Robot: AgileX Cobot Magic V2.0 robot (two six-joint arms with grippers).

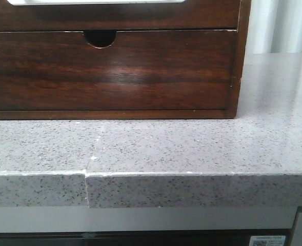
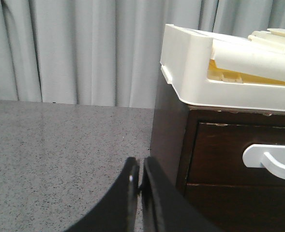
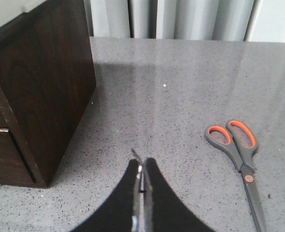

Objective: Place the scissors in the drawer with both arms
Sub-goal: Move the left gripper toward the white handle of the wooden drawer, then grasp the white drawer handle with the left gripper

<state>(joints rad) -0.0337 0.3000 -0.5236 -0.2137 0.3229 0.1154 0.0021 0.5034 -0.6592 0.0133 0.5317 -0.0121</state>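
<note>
The scissors [image 3: 240, 155], grey with orange-lined handles, lie flat on the grey speckled counter [image 3: 181, 96] and show only in the right wrist view. My right gripper [image 3: 142, 164] is shut and empty, apart from them and beside the dark wooden cabinet [image 3: 45, 87]. My left gripper [image 2: 138, 166] is shut and empty, close to the cabinet's corner [image 2: 169, 145]. In the front view the upper drawer [image 1: 115, 18] is cut off by the frame's top, with a wide pale strip along its top edge. It looks pushed in. Neither gripper shows in the front view.
Below it is a like drawer [image 1: 109, 72] with a small half-round notch, shut. A white tray [image 2: 205, 72] of pale items sits on the cabinet. A white handle-like piece [image 2: 270, 162] shows on a cabinet panel. Grey curtains hang behind. The counter's front edge [image 1: 192, 177] is near.
</note>
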